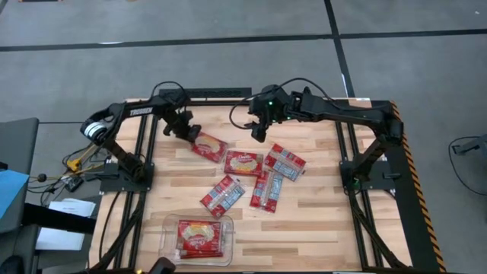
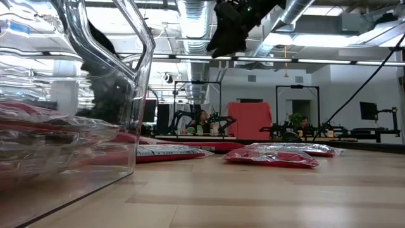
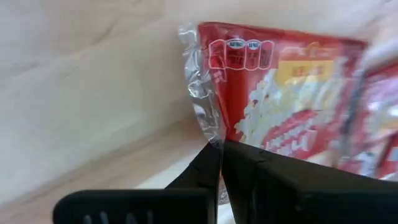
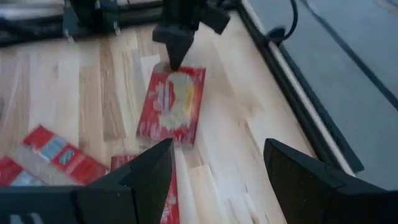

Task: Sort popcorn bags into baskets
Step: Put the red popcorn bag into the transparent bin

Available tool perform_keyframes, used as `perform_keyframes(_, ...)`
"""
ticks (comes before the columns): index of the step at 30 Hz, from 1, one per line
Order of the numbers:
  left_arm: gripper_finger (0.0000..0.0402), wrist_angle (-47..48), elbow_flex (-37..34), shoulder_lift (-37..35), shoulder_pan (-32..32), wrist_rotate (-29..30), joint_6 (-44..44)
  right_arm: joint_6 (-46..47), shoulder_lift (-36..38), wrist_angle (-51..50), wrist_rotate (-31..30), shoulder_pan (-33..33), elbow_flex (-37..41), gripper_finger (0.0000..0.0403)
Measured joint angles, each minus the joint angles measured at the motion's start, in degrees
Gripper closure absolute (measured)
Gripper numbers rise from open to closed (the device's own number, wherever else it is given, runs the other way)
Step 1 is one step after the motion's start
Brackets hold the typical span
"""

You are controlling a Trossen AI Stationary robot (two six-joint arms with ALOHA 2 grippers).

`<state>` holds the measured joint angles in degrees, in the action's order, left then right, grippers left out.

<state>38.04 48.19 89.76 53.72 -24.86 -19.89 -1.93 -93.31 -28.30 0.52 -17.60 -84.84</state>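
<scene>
Five red popcorn bags lie loose on the wooden table: one by my left gripper (image 1: pixel 208 146), one next to it (image 1: pixel 243 162), one with a pale panel (image 1: pixel 284 161), and two nearer the front (image 1: pixel 222 195) (image 1: pixel 265 190). More bags (image 1: pixel 199 234) lie flat inside the clear tub (image 1: pixel 172 245) at the near edge. My left gripper (image 1: pixel 189 131) is shut at the far-left end of the first bag (image 3: pixel 292 106). My right gripper (image 1: pixel 259 128) hangs open above the table's far middle, touching nothing; it shows high in the low view (image 2: pixel 229 28). My left gripper (image 3: pixel 221 149) pinches the bag's clear crimped end seal (image 3: pixel 205 118) between its two fingers, close to one corner. In the right wrist view the fingers (image 4: pixel 176 59) come from above, pointing down at the bag's far end (image 4: pixel 177 73). The rest of the bag (image 4: pixel 169 109) lies flat on the table.
The tub's clear wall (image 2: pixel 95 95) fills the low view's left side. Black frame rails (image 1: pixel 144 144) (image 1: pixel 346 152) run along both table sides. Bare wood (image 1: pixel 304 228) lies to the right of the tub. People and other rigs (image 2: pixel 202 120) show in the room behind.
</scene>
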Motion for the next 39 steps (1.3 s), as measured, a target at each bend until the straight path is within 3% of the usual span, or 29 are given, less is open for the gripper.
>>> perform_keyframes(10, 0.0401, 4.22, 0.67, -16.08, -2.44, -1.95, -10.22, 5.12, 3.5, 0.46, 0.74, 0.92, -0.04, 0.0128)
perform_keyframes(16, 0.0402, 4.05, 0.76, -24.61, -4.43, -0.29, -17.2, 17.25, 3.7, 2.1, 2.57, 0.88, 0.16, 0.0128)
perform_keyframes(22, 0.0401, 2.78, 0.76, -30.22, -5.1, 1.19, -21.53, 28.9, 2.88, 16.54, 8.52, 1.34, 7.32, 0.0128)
perform_keyframes(30, 0.0401, -2.4, 0.76, -36.03, -5.07, 0.95, -27.85, 36.29, 2.97, 30.34, 8.61, 0.55, 16.15, 0.0128)
perform_keyframes(39, 0.0401, -9.61, 0.78, -42.3, -6.05, -1.7, -37.16, 36.52, 3.03, 33.67, 8.35, 0.7, 18.39, 0.0128)
